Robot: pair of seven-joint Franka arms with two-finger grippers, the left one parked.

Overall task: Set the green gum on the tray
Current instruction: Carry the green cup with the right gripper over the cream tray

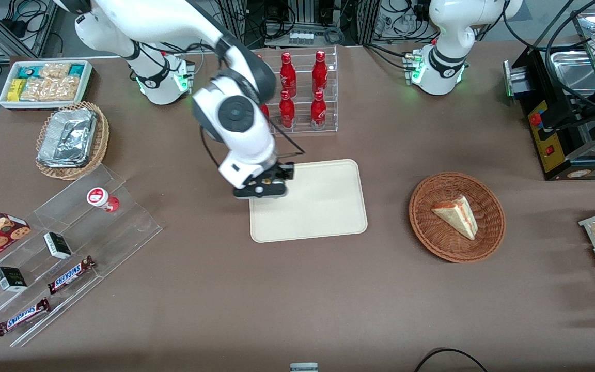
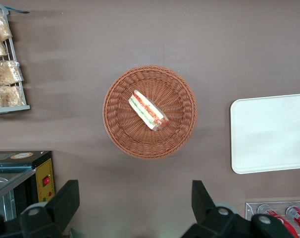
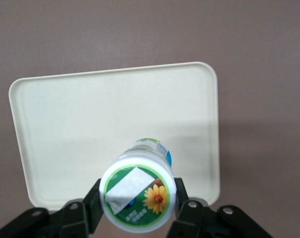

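The green gum [image 3: 137,192], a small white bottle whose round lid carries a green mark with a yellow flower, sits clamped between my two black fingers [image 3: 90,207]. My gripper [image 3: 137,201] is shut on it and holds it above the edge of the cream-beige tray [image 3: 90,124]. In the front view the gripper [image 1: 262,190] hangs over the tray's [image 1: 323,206] edge on the working arm's side, and the wrist hides the bottle there.
A red-lidded bottle [image 1: 102,199] stands on the clear acrylic stepped shelf [image 1: 70,243] with chocolate bars and small boxes. A rack of red bottles [image 1: 302,93] stands just past the tray. A wicker basket with a sandwich [image 1: 456,217] sits toward the parked arm's end.
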